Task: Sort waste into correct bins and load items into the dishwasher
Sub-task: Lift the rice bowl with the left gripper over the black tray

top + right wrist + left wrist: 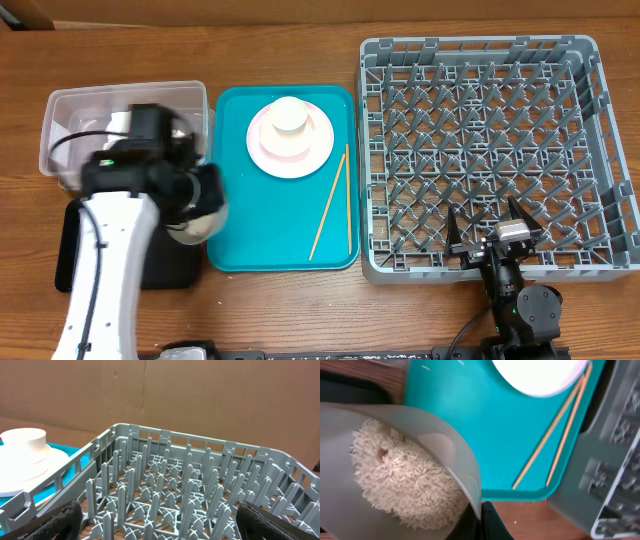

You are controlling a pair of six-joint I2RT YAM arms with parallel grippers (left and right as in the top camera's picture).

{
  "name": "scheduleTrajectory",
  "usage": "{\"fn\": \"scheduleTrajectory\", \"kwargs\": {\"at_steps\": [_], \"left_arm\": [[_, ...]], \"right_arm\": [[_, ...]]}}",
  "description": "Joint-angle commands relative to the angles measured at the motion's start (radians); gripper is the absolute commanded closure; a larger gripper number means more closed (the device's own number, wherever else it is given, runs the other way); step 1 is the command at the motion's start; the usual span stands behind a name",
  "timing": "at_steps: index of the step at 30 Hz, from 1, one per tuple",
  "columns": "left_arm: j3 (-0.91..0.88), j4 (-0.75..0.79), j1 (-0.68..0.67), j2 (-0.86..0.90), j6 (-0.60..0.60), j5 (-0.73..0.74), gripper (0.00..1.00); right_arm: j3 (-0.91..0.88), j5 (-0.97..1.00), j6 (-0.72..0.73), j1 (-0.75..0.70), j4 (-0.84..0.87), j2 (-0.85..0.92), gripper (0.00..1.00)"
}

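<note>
My left gripper (481, 520) is shut on the rim of the pale grey-green bowl (447, 442), one finger inside and one outside. Whitish rice (400, 480) is heaped in the bowl. From overhead the bowl (203, 220) hangs between the black tray (70, 255) and the teal tray (240, 240). The clear tub (60, 110) holds a white napkin (100, 125). A cream cup (288, 115) stands on the pink plate (290, 150). Two chopsticks (335, 205) lie on the teal tray. My right gripper (491, 235) is open over the front edge of the grey dish rack (490, 120).
The dish rack's upright pegs (190, 480) fill the right wrist view between my fingers (65, 517). The left arm's white link (105, 270) crosses the black tray. A few rice grains (515, 521) lie on the wooden table by the teal tray's edge.
</note>
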Motion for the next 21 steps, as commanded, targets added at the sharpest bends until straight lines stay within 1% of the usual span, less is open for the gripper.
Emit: {"fn": "scheduleTrajectory", "kwargs": {"at_steps": [1, 6, 11, 16, 21], "left_arm": [[0.018, 0.002, 0.169, -0.019, 0.129, 0.151, 0.96], [0.000, 0.016, 0.396, -0.019, 0.218, 0.346, 0.96], [-0.070, 0.067, 0.592, -0.019, 0.265, 0.549, 0.96], [-0.178, 0.154, 0.700, -0.018, 0.277, 0.675, 0.96], [-0.322, 0.335, 0.748, -0.018, 0.284, 0.813, 0.96]], "right_arm": [[-0.010, 0.008, -0.003, -0.003, 0.003, -0.010, 0.00], [-0.010, 0.008, -0.003, -0.003, 0.004, -0.010, 0.00], [-0.010, 0.008, -0.003, -0.003, 0.003, -0.010, 0.00], [-0.010, 0.008, -0.003, -0.003, 0.003, -0.010, 0.00], [-0.010, 0.008, -0.003, -0.003, 0.003, -0.010, 0.00]]}}
